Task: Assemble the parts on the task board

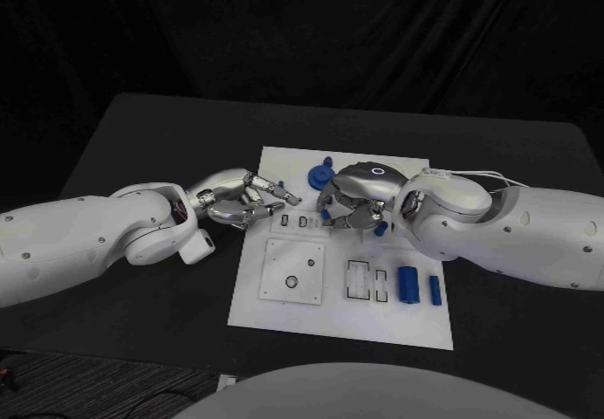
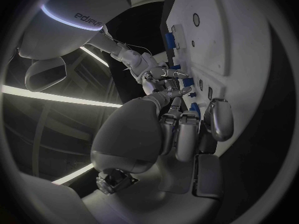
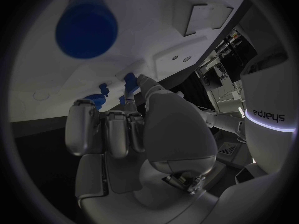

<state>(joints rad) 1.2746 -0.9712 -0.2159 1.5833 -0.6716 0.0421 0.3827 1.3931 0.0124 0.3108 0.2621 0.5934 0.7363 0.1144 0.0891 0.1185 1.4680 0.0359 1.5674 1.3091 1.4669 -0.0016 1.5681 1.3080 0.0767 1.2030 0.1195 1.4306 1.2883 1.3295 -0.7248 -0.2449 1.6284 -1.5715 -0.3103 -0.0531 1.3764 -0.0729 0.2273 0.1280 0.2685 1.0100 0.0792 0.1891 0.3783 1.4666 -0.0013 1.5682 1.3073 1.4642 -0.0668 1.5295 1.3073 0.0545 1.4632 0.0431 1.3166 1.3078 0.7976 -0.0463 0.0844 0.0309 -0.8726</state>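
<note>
The white task board [image 1: 378, 321] lies mid-table. My left hand [image 1: 239, 202] sits at the board's left edge with its fingers [image 2: 179, 132] curled. A small blue part [image 1: 279, 186] shows at their tips, and I cannot tell whether it is held. My right hand [image 1: 355, 199] hovers low over the board's far half with its fingers [image 3: 115, 129] curled round a blue part [image 3: 129, 79], whose ends [image 1: 325, 214] peek out under the hand. A round blue part [image 1: 327, 163] stands near the far edge. A blue cylinder [image 1: 408, 281] and a blue bar [image 1: 435, 290] lie at the board's right.
A raised white square plate [image 1: 292, 271] with a hole sits on the board's left half, and two slotted recesses [image 1: 369, 281] lie beside it. Black table [image 1: 151, 131] surrounds the board. The two hands are close together over the board's far part.
</note>
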